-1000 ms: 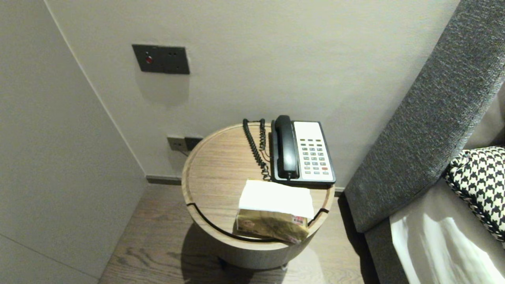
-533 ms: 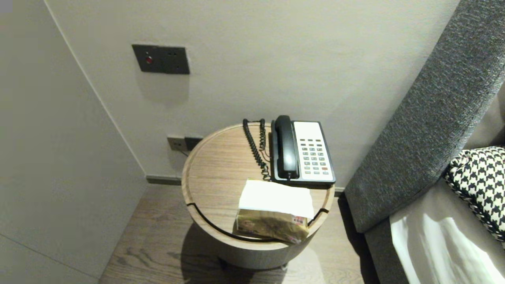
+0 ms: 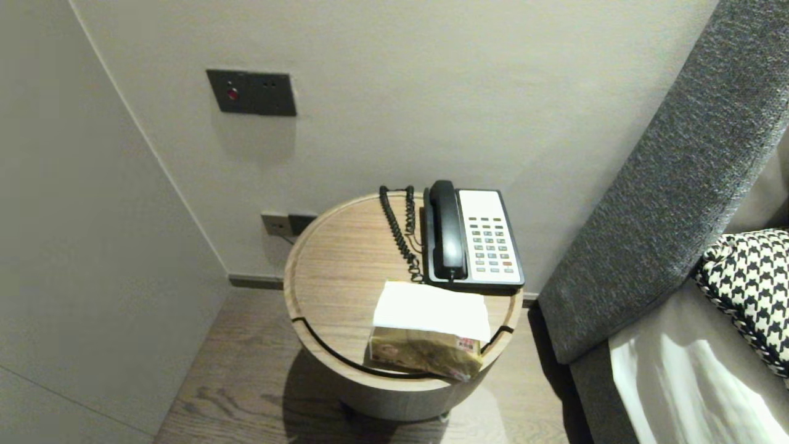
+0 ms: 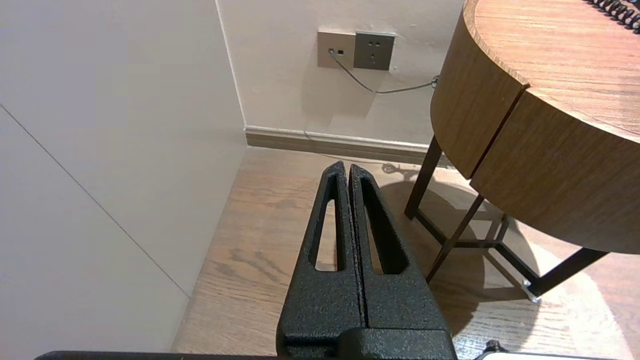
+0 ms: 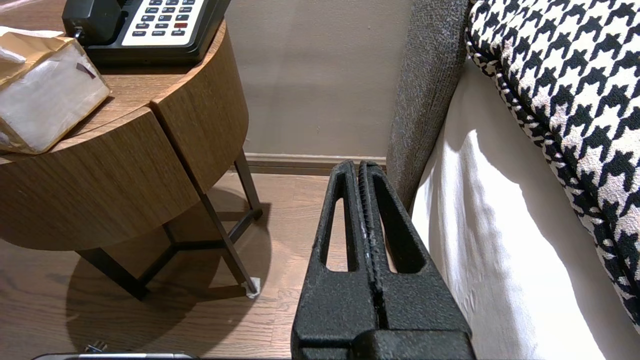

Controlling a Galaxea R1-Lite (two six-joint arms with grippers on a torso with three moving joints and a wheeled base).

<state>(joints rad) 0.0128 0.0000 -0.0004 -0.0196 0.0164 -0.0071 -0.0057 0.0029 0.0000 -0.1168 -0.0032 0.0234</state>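
A round wooden side table (image 3: 333, 265) carries a black and white desk phone (image 3: 474, 237) with its handset (image 3: 447, 228) on the cradle and a coiled cord (image 3: 400, 228). A tissue pack (image 3: 428, 330) with a white sheet on top lies at the table's near edge. Neither arm shows in the head view. My left gripper (image 4: 346, 167) hangs shut and empty low over the floor, left of the table (image 4: 545, 150). My right gripper (image 5: 363, 165) is shut and empty, low between the table (image 5: 150, 150) and the bed; the tissue pack (image 5: 45, 95) and phone (image 5: 150, 25) show above it.
A grey headboard (image 3: 672, 179) and a bed with white sheet (image 3: 690, 388) and houndstooth pillow (image 3: 752, 290) stand at the right. Walls close in behind and at the left, with a switch panel (image 3: 251, 92) and sockets (image 3: 286, 223). The floor is wood.
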